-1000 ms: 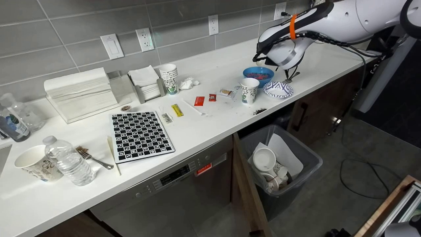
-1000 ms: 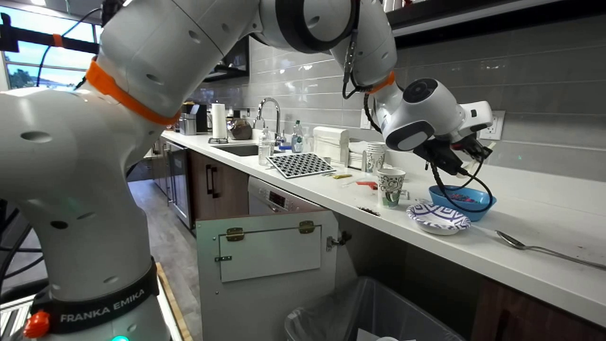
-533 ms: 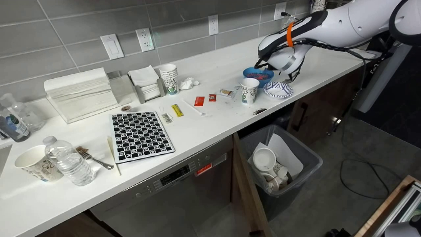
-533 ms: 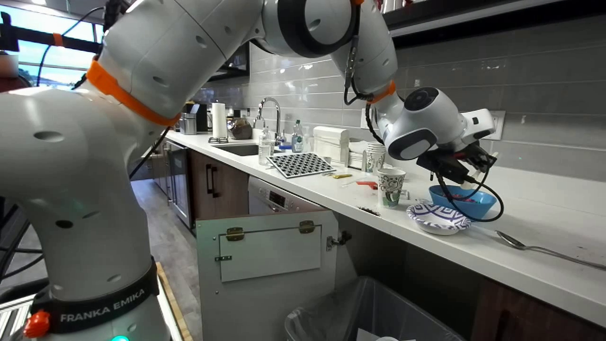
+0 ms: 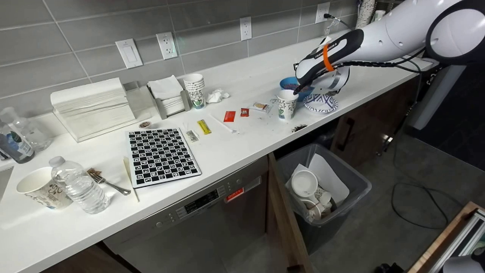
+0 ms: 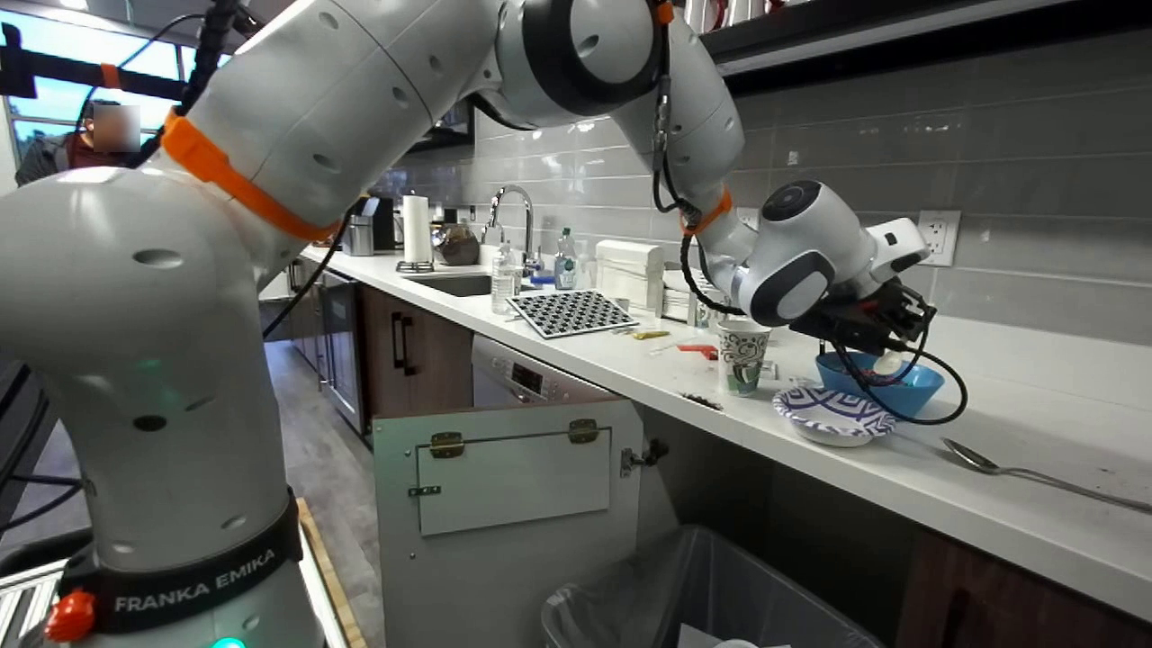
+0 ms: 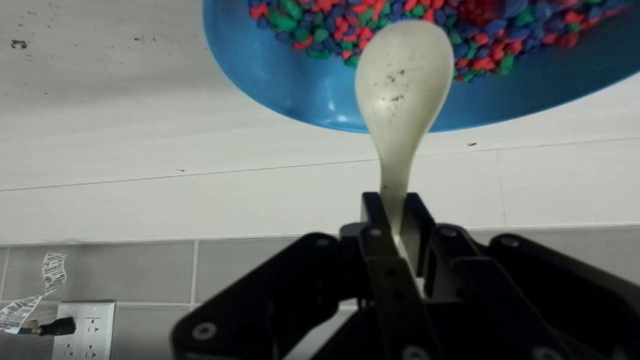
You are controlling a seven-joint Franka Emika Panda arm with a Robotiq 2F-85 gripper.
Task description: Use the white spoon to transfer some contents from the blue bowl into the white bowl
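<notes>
Robot arm, one, white and black: arched high, sharply bent at the elbow. Wrist: carried below the elbow, tilted. Gripper, black, two-fingered: clamped, its fingers set close together, a narrow gap left between them.
</notes>
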